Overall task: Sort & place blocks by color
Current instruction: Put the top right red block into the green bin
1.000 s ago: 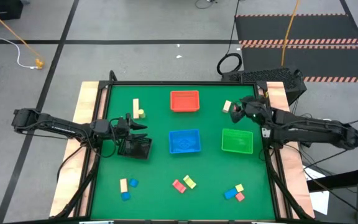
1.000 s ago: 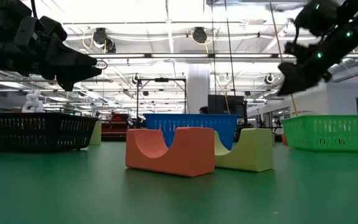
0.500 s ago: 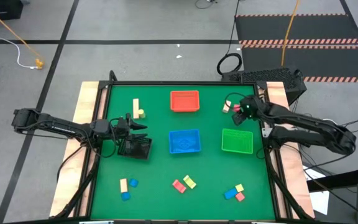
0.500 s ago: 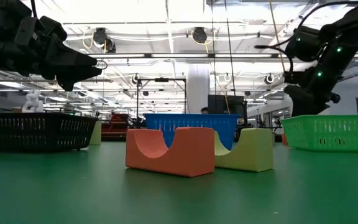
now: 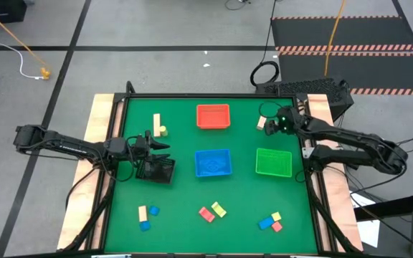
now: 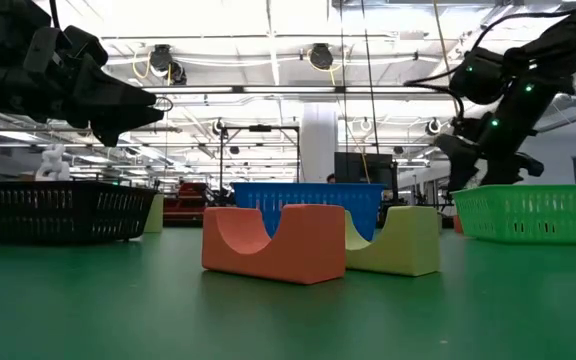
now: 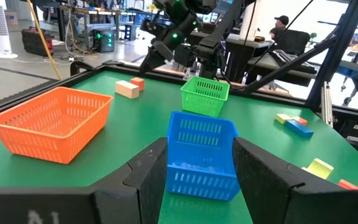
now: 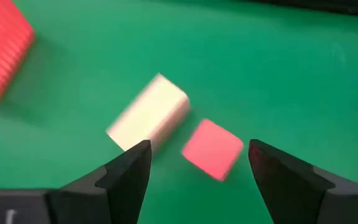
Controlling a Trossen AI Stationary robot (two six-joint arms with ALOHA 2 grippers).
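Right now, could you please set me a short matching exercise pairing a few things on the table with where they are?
Things:
1. red tray
2. black tray
3. red-pink block
4. green tray

Places:
A. directly below the left gripper
B. between the open fingers of the right gripper, beside a pale tan block
C. at the far middle of the table, beyond the blue tray
D. on the right side, level with the blue tray

Pairs: 1-C, 2-A, 3-B, 4-D
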